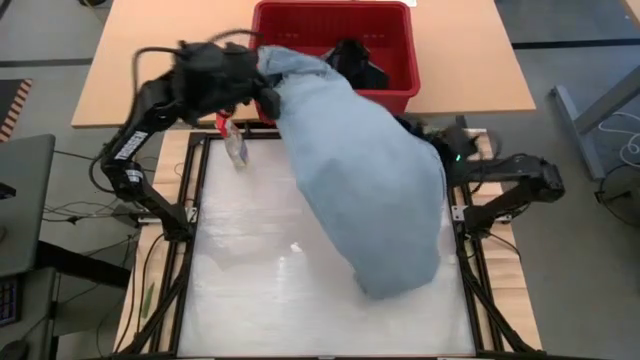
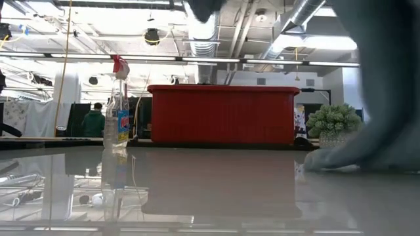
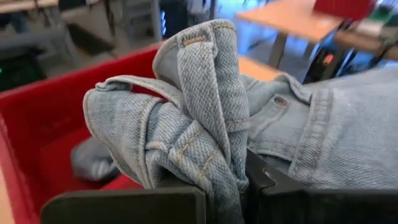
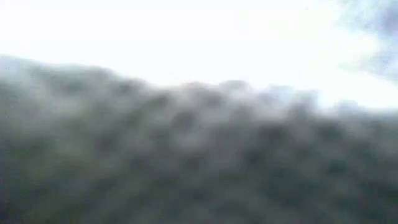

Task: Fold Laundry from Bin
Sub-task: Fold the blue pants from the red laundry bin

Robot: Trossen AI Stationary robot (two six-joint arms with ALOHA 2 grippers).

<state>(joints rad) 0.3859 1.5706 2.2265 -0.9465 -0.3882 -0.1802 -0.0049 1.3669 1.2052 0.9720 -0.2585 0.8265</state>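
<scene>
A faded denim garment stretches from the bin's near left corner down across the table's right half. My left gripper is shut on its bunched upper end, just in front of the red bin. The garment's lower end lies on the white table top and shows in the low view as the denim garment. A dark garment lies in the bin. My right arm reaches in from the right; the denim covers its gripper and its wrist view. My left gripper pinches a bunched wad of several denim layers at the waistband, close to a belt loop and a button. The fingers come nearly level from the table's left. The garment slopes away from them down to the table, where its lower end rests. My right gripper is hidden under the denim; whether it holds the cloth I cannot tell.
A clear spray bottle with a red top stands at the table's far left, close to my left arm. A small green potted plant sits at the far right beside the bin. A light cloth lies inside the bin.
</scene>
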